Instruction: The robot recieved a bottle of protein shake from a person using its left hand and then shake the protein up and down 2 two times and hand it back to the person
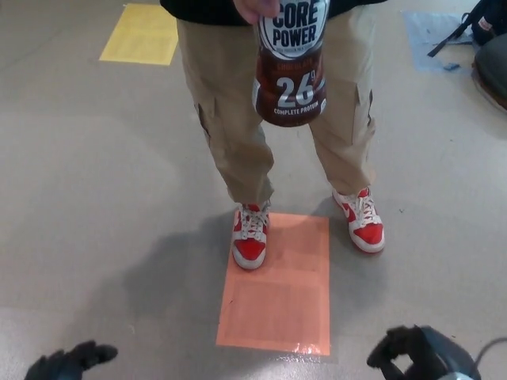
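Top centre: a person's hand [255,8] grips a glossy brown, rounded plastic protein shake bottle [291,67]. Bottom corners: left hand [70,362] and right hand [420,356], matte black; finger posture cannot be told.

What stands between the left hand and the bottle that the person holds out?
Nothing visible. The bottle hangs from the person's hand at the top, in front of the legs. The left hand is low at the bottom left corner. Between them only floor and the person's trouser leg show.
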